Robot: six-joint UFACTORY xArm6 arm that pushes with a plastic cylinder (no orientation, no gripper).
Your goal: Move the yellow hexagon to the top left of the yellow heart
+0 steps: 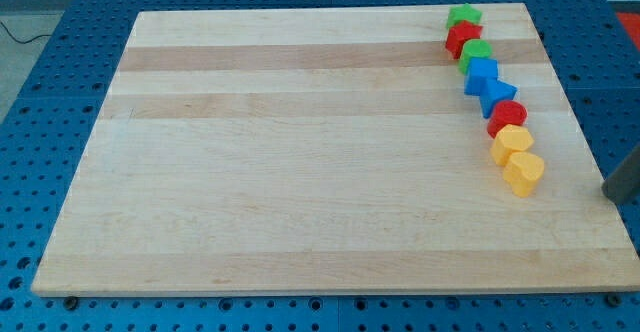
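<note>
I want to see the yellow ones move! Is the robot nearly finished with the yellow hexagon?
It may be nearly there: the yellow hexagon already sits just up and left of the yellow heart, touching it, in the column of blocks on the view's right. Right now my tip is at the view's right edge, apart from both blocks. What's left, if anything, looks like a tiny nudge.

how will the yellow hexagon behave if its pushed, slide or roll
The yellow hexagon looks flat-based and rigid, so it probably slides rather than rolls. It touches the yellow heart and red block, so they may shift too. My tip sits to the view's right.
</note>
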